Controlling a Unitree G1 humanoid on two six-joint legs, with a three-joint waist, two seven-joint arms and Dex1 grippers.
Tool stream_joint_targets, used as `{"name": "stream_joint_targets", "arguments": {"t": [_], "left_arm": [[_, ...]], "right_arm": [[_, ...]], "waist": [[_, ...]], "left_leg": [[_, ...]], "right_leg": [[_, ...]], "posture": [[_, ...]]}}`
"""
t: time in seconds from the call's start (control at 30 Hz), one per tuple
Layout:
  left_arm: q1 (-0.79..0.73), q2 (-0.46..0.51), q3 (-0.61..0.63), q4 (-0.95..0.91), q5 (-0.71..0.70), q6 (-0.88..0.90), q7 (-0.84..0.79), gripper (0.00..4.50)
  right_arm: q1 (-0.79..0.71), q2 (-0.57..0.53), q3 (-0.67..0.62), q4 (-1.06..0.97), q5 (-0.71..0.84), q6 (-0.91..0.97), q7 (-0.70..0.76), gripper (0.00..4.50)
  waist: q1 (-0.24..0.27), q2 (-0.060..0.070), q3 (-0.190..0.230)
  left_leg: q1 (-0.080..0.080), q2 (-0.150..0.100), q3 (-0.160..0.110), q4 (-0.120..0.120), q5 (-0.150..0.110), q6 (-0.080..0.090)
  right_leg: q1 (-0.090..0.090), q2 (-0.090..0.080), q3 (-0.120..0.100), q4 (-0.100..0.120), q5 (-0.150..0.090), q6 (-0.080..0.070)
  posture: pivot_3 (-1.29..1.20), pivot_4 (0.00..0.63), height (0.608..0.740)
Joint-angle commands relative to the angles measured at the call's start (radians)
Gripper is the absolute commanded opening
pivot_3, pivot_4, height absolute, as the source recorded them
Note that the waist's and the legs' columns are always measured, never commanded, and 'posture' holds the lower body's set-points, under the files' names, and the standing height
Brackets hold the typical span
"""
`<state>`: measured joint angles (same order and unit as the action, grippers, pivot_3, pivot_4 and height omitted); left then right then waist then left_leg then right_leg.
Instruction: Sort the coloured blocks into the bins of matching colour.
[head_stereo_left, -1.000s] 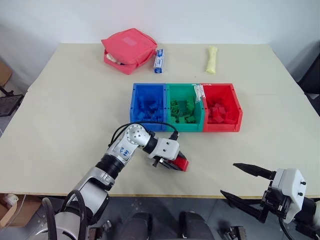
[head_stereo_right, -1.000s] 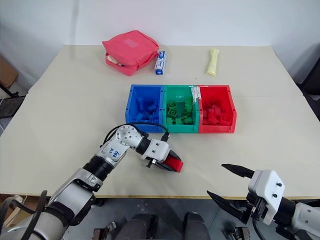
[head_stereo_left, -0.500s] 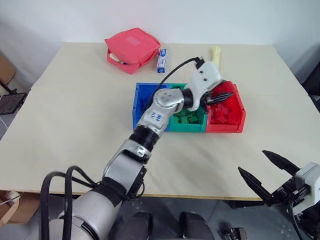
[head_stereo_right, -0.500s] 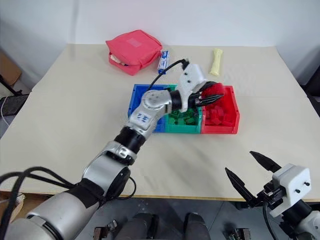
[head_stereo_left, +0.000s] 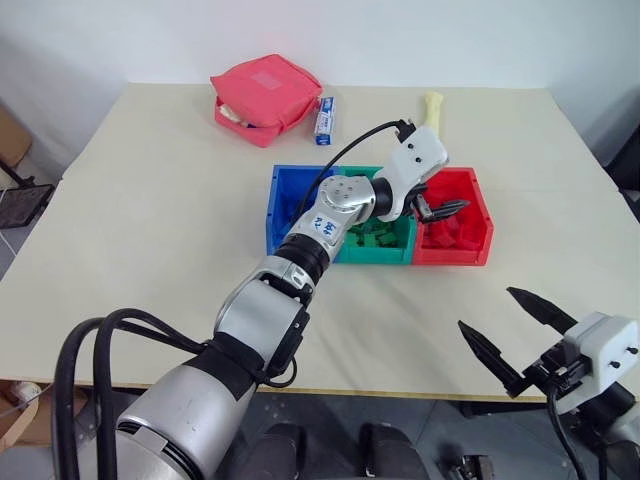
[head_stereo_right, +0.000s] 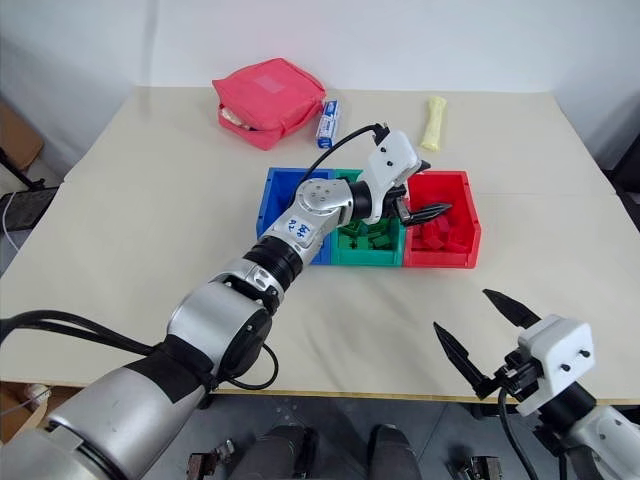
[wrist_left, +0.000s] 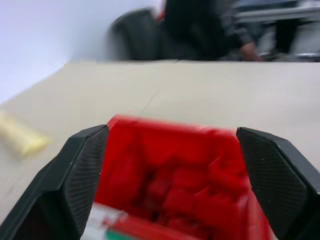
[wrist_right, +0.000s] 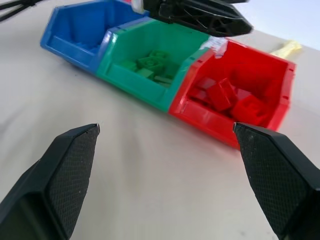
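Left end effector (head_stereo_left: 440, 208) hovers over the red bin (head_stereo_left: 480, 235), fingers spread, nothing between them. Released. Left wrist view: both black fingers (wrist_left: 75, 175) wide apart, red blocks (wrist_left: 200, 190) in the bin below, blurred.

Right end effector (head_stereo_left: 512, 330) near the front edge of the surface (head_stereo_left: 150, 220), well apart from the bins, fingers splayed, empty. Right wrist view: all three joined bins ahead.

Bins in a row mid-surface: blue bin (head_stereo_left: 285, 205), green bin (head_stereo_left: 398, 250), red bin. Blue blocks (wrist_right: 85, 45) in blue, green blocks (wrist_right: 150, 65) in green, red blocks in red. Cannot tell the count.

Far side of surface: red pouch (head_stereo_left: 265, 90), small blue-white packet (head_stereo_left: 322, 120) just beside it, pale yellow item (head_stereo_left: 431, 105) further right. Person seated in the background, left wrist view, blurred.
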<state>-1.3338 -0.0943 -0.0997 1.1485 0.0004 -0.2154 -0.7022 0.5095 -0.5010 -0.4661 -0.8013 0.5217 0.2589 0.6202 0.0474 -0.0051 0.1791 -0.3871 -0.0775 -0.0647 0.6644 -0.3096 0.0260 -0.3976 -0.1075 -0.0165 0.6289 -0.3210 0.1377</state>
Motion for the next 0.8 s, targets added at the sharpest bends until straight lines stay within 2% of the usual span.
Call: {"name": "stream_joint_targets", "arguments": {"t": [0.03,0.17,0.27,0.37,0.47,0.6,0.8], "left_arm": [[0.104,0.089,0.001,-0.175,-0.029,-0.057,-0.133,4.3],[0.281,0.205,-0.006,-0.439,-0.089,-0.075,-0.297,4.3],[0.47,0.392,0.023,-0.678,-0.175,0.018,-0.455,4.3],[0.639,0.551,0.046,-0.824,-0.211,0.093,-0.519,4.3],[0.806,0.665,0.096,-0.94,-0.246,0.183,-0.51,4.3],[0.969,0.717,0.178,-1.016,-0.244,0.193,-0.407,4.3],[1.118,0.708,0.252,-1.128,-0.264,0.221,-0.287,4.3]], "right_arm": [[-0.033,-0.02,0.02,0.023,-0.01,-0.029,0.023,4.5],[-0.066,-0.047,0.032,0.062,0.002,-0.049,0.079,4.5],[-0.123,-0.11,0.041,0.134,0.023,-0.062,0.174,4.5],[-0.179,-0.174,0.056,0.229,0.003,-0.104,0.269,4.5],[-0.233,-0.218,0.082,0.33,-0.025,-0.166,0.349,4.5],[-0.309,-0.237,0.113,0.436,-0.034,-0.202,0.403,4.5],[-0.39,-0.239,0.152,0.537,-0.057,-0.232,0.432,4.5]], "waist": [[-0.014,0.001,0.0],[-0.026,0.002,-0.001],[-0.035,0.003,-0.001],[-0.038,0.003,-0.002],[-0.034,0.003,-0.002],[-0.013,0.003,-0.002],[-0.016,0.003,-0.002]], "left_leg": [[0.001,0.001,0.001,0.0,0.0,0.0],[0.001,0.002,0.0,0.0,0.0,-0.001],[0.001,0.002,0.001,0.0,0.0,-0.001],[0.002,0.003,0.0,0.0,0.0,-0.002],[0.002,0.002,-0.001,0.001,0.0,-0.001],[0.002,0.002,-0.006,0.002,0.0,-0.001],[0.001,0.002,-0.007,0.002,-0.001,-0.001]], "right_leg": [[0.0,0.0,0.001,0.001,0.0,0.0],[-0.001,0.001,0.002,0.008,0.0,-0.001],[-0.001,0.0,0.003,0.007,0.0,-0.001],[-0.001,-0.003,0.005,0.007,0.0,-0.001],[0.0,-0.004,0.007,0.007,0.0,-0.001],[0.004,-0.006,0.006,0.0,0.0,-0.001],[0.004,-0.006,0.006,-0.001,0.0,-0.002]], "posture": [[0.0,0.15,0.74],[0.0,0.15,0.74],[0.0,0.15,0.74],[0.0,0.15,0.74],[0.0,0.15,0.74],[0.0,0.15,0.74],[0.0,0.15,0.74]]}}
